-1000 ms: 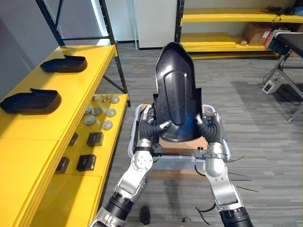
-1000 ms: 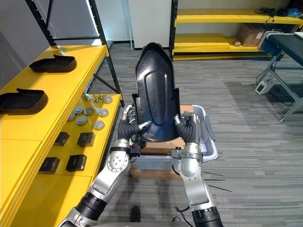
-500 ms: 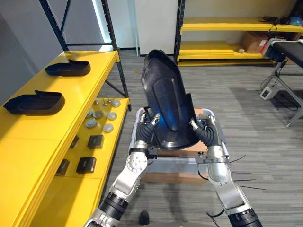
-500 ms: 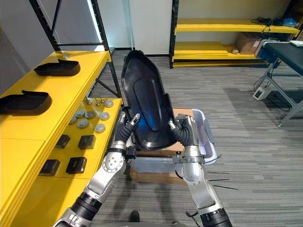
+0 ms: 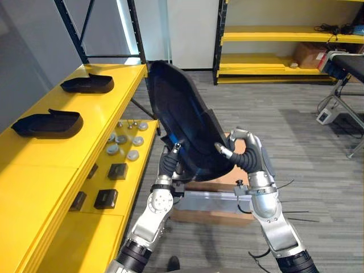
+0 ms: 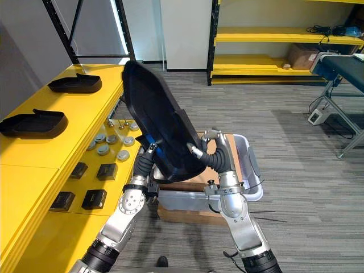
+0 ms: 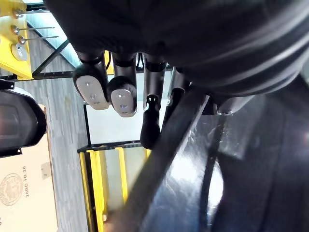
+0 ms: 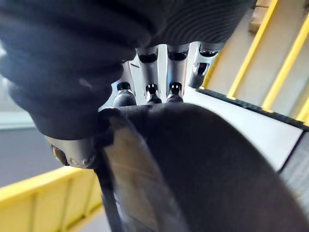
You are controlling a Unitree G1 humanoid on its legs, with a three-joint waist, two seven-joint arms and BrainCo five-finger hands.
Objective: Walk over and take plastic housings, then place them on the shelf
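As L robot hand (image 5: 169, 161), R robot hand (image 5: 243, 152) grip, housing (image 5: 182, 114) shows glossy curves.

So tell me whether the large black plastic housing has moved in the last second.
Yes. The black plastic housing stood upright above the grey bin; its top now leans left, toward the yellow shelf.

looks like a workshop stockroom tbh, yellow shelf (image 5: 51, 182) loaded with small parts (image 5: 118, 149), more yellow racking (image 5: 273, 35) with a cardboard box (image 5: 307, 55) well behind it
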